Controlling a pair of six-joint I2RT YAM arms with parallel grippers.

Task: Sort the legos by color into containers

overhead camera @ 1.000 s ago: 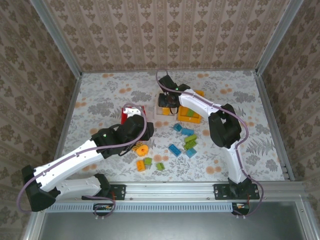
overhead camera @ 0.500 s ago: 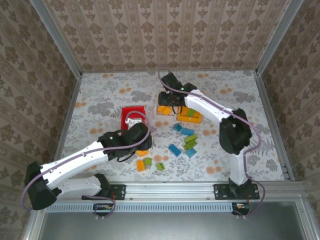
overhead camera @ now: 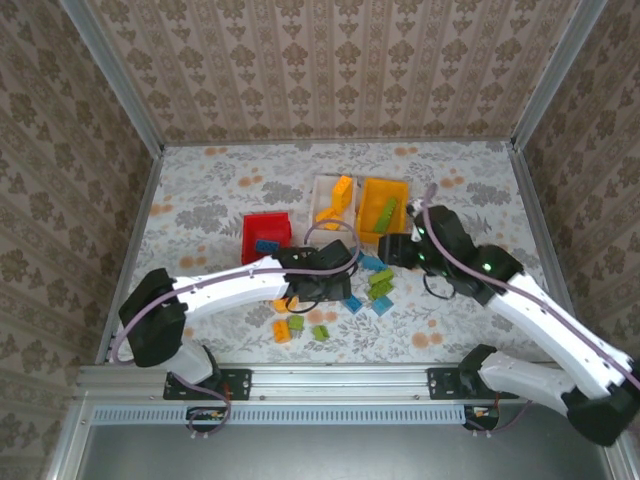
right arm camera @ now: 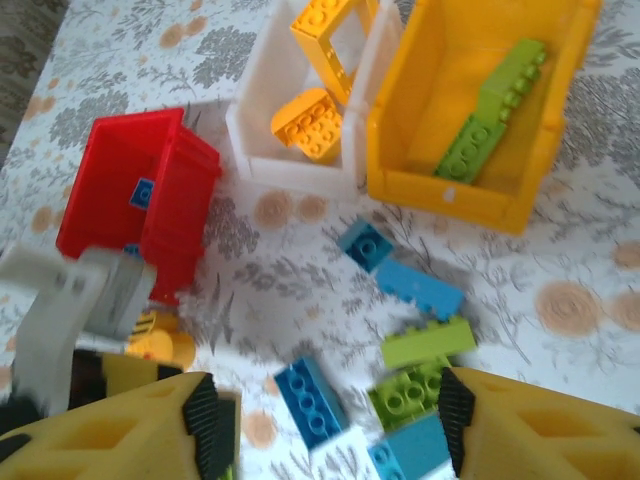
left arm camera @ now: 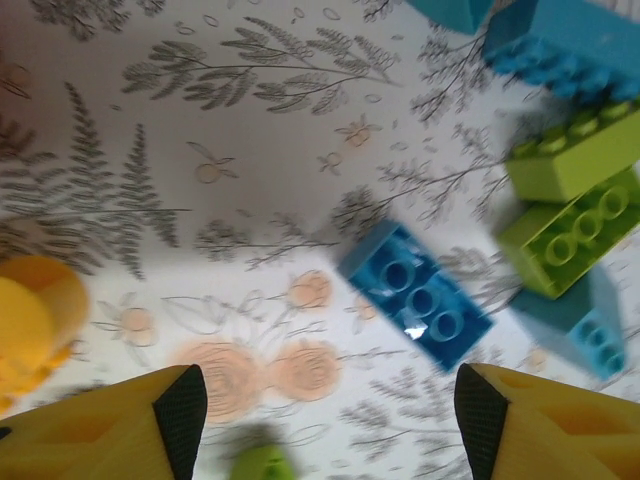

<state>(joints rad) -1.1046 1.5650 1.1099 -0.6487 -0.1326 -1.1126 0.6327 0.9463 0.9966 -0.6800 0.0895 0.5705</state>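
Three containers stand at mid-table: a red one (overhead camera: 265, 232) (right arm camera: 140, 190) with a blue brick inside, a white one (overhead camera: 331, 200) (right arm camera: 300, 150) holding an orange frame (right arm camera: 335, 35) and an orange brick (right arm camera: 308, 122), and an orange-yellow one (overhead camera: 384, 208) (right arm camera: 480, 190) holding a long green brick (right arm camera: 490, 110). Loose blue and green legos (overhead camera: 375, 285) lie in front of them. My left gripper (overhead camera: 338, 288) (left arm camera: 322, 420) hovers open just beside a blue brick (left arm camera: 415, 308). My right gripper (overhead camera: 393, 250) (right arm camera: 325, 425) hangs open above the loose pile, empty.
A round orange piece (left arm camera: 30, 320) (right arm camera: 160, 345) lies left of the pile. Orange and green bricks (overhead camera: 298, 326) sit nearer the front edge. The two wrists are close together over the pile. A metal frame rims the patterned table (overhead camera: 200, 200).
My right arm has pulled back from the white container to above the loose bricks. My left arm swung right from the red container to the pile. Both grippers opened wider.
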